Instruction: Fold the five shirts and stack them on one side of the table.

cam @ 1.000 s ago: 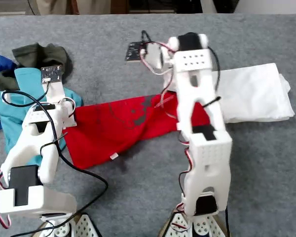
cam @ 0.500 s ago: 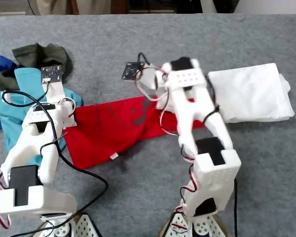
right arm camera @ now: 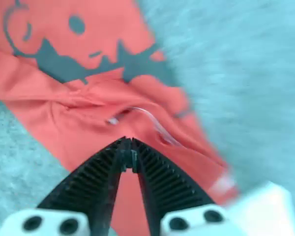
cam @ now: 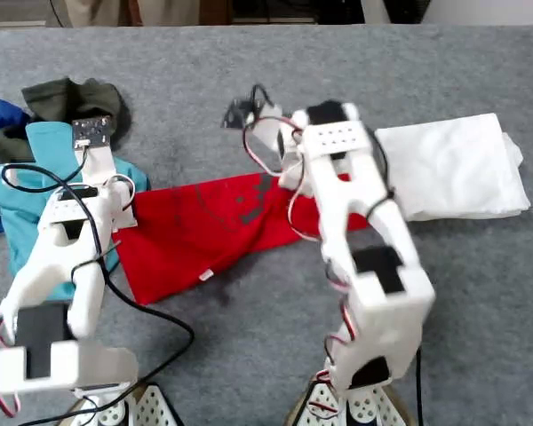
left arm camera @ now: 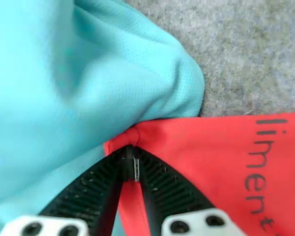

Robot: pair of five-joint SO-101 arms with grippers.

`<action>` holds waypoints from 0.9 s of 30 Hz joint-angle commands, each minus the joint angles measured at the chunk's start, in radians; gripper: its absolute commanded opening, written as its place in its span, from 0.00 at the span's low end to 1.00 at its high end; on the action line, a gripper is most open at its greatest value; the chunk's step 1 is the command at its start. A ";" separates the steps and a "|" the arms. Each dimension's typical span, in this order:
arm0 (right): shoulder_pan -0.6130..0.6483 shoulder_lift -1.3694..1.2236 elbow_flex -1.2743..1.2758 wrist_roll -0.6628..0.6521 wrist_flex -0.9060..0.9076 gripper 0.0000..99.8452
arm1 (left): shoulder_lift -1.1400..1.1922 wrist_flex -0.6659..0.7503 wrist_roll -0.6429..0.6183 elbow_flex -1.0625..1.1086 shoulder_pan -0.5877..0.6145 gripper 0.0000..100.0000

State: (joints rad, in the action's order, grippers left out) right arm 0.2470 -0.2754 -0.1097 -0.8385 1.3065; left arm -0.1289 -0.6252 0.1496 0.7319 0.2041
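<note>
The red shirt [cam: 204,235] in the middle of the counter [cam: 480,302] is soft, light and floppy, so we think corners are best to hold: our left end effector [left arm camera: 130,164] pinches its left corner tight, and our right end effector [right arm camera: 128,158] is closed over it, maybe empty.

The red shirt [cam: 195,235] is smooth matt cloth, teal shirt [left arm camera: 64,73] mesh, table [cam: 480,293] rough felt
</note>
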 commanded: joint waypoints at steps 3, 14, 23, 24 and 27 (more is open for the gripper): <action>-0.088 0.143 -0.018 -0.041 0.008 0.00 | -0.381 -0.180 0.003 0.009 -0.041 0.02; -0.217 -0.331 -0.113 0.026 -0.183 0.00 | -0.252 0.377 0.006 0.384 -0.103 0.02; -0.217 -0.395 -0.486 0.023 0.175 0.00 | -0.166 0.302 0.012 0.215 0.037 0.02; -0.219 -0.364 -0.524 0.025 0.213 0.00 | -0.200 0.299 0.012 0.216 0.041 0.02; -0.219 -0.278 -0.615 0.026 0.276 0.00 | -0.364 0.157 0.017 0.212 0.031 0.02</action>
State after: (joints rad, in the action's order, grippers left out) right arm 0.0368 -0.6743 -0.6114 -0.8232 1.5244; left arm -0.3422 -0.3537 0.1527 0.9973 0.2302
